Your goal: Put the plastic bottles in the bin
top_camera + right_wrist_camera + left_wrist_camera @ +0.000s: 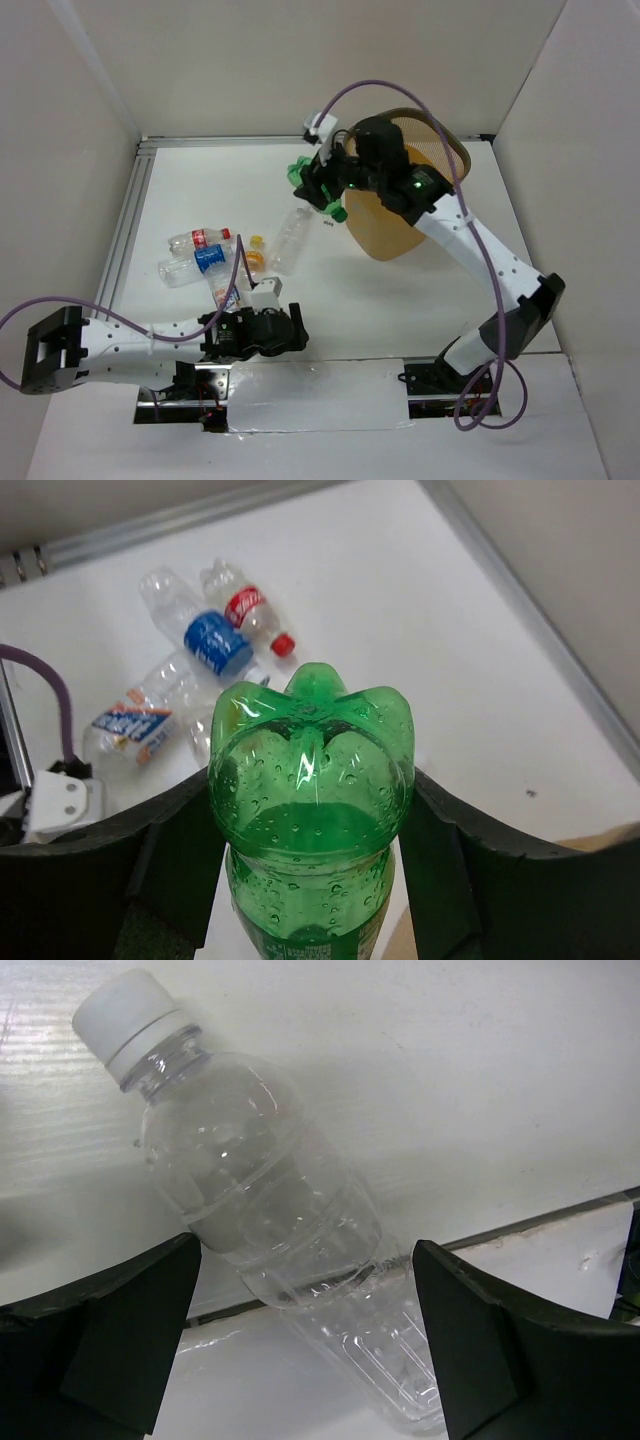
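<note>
My right gripper (325, 190) is shut on a green bottle (312, 780) and holds it in the air just left of the orange mesh bin (395, 225). The bottle's lobed base faces the wrist camera. My left gripper (305, 1252) stands open low near the table's front edge. A clear, label-free bottle (250, 1180) with a white cap lies between its fingers (130, 1320), with a gap on each side. On the table lie a red-label bottle (200, 239), a blue-label bottle (195, 262), a white-label bottle (228, 290) and another clear bottle (288, 238).
A small orange-capped bottle (255, 258) lies among the others. White walls close the table on the left, back and right, with a metal rail (125, 225) along the left edge. Purple cables loop from both arms.
</note>
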### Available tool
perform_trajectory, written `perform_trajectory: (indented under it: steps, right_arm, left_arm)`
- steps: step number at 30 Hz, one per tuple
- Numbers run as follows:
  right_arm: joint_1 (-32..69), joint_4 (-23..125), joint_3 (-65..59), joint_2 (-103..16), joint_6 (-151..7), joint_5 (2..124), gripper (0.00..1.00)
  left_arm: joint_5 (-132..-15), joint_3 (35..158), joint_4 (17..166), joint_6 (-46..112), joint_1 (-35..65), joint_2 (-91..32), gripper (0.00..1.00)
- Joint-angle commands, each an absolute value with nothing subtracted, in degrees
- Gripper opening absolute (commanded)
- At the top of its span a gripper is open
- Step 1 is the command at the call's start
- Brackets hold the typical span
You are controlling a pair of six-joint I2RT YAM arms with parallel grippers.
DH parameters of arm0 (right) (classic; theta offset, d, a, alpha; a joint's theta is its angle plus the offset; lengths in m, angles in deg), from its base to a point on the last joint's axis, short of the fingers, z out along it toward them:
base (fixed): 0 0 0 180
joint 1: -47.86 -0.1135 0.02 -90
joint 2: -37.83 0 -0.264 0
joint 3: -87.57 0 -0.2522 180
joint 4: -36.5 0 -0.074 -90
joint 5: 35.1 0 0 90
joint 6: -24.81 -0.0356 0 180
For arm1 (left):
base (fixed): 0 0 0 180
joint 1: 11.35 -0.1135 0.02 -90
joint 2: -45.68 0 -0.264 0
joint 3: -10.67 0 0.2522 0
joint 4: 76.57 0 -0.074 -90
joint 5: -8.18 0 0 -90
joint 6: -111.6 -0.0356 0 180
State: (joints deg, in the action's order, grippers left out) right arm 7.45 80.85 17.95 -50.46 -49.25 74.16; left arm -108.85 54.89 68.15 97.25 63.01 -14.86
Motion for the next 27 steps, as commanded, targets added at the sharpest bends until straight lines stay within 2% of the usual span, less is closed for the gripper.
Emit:
perform_trajectory:
  steps: [1,6,11,14,19,21,25,26,27]
  right_arm:
    - [9.0,74.98,19.26,-43.49,-51.65,79.15,0.02]
    - [11.72,70.22,19.86,-41.45,-54.81,78.54,0.02]
    - [17.09,64.34,18.8,-38.29,-56.58,72.49,0.02]
    - [19.64,64.33,18.28,-38.29,-57.11,65.91,0.02]
    - [27.36,66.0,16.78,-39.43,-57.63,64.92,0.04]
    - [29.57,67.4,16.17,-40.92,-58.15,65.71,0.09]
    - [34.93,70.47,16.17,-42.59,-58.69,69.65,0.32]
    - [37.03,71.0,16.17,-43.29,-59.21,70.97,0.45]
    - [37.92,71.01,15.64,-43.3,-59.21,73.24,0.53]
  left_arm:
    - [-111.44,57.13,66.03,100.87,63.96,-16.55,1.0]
    - [-112.05,56.61,68.04,101.93,63.97,-18.48,1.0]
    - [-112.58,55.2,71.55,102.54,63.97,-19.71,1.0]
    - [-113.11,53.35,73.93,103.16,63.97,-20.94,1.0]
    - [-112.58,53.35,75.07,103.16,63.97,-23.32,0.99]
    - [-112.05,53.35,75.07,102.54,64.49,-23.93,0.97]
    - [-112.05,53.35,75.69,102.02,64.5,-24.55,0.93]
    - [-111.53,53.87,76.21,102.02,64.5,-24.55,0.9]
    - [-111.53,53.88,76.22,101.41,64.5,-25.07,0.88]
